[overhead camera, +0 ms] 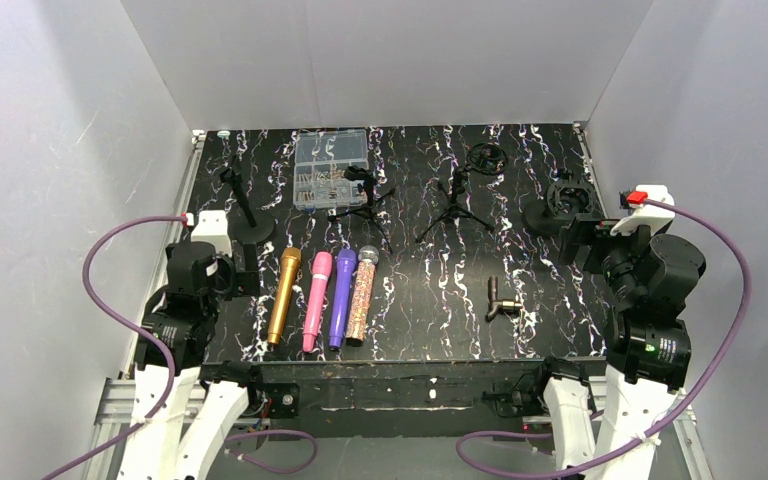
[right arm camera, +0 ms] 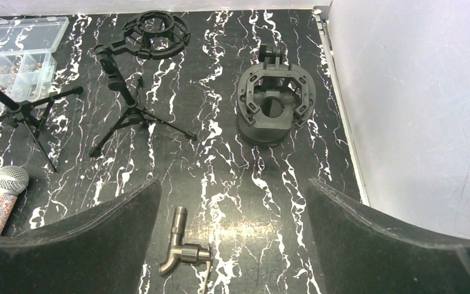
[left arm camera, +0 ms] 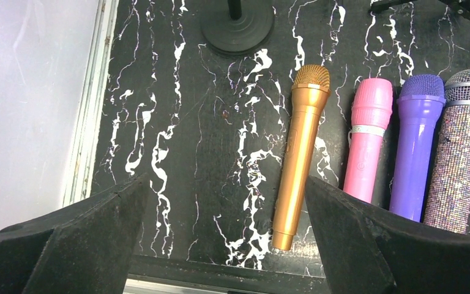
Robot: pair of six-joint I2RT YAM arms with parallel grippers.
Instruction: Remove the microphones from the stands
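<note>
Several microphones lie side by side on the black marbled table: gold (overhead camera: pixel 283 295) (left arm camera: pixel 300 153), pink (overhead camera: pixel 316 300) (left arm camera: pixel 367 147), purple (overhead camera: pixel 341 297) (left arm camera: pixel 417 144) and glittery (overhead camera: pixel 363 295) (left arm camera: pixel 459 159). A round-base stand (overhead camera: pixel 245 215) rises behind them, and two tripod stands (overhead camera: pixel 360 200) (overhead camera: pixel 457 205) are further back. I see no microphone sitting in any stand. My left gripper (overhead camera: pixel 235 270) (left arm camera: pixel 226 202) hangs open above the table just left of the gold microphone, holding nothing. My right gripper (overhead camera: pixel 580 235) (right arm camera: pixel 234 196) is open and empty at the right side.
A clear parts box (overhead camera: pixel 331 165) sits at the back. A black shock mount (overhead camera: pixel 568 200) (right arm camera: pixel 273 104) stands at the back right, and a ring mount (overhead camera: pixel 485 157) is on top of the right tripod. A metal tap (overhead camera: pixel 501 300) (right arm camera: pixel 180 248) lies right of centre. White walls enclose three sides.
</note>
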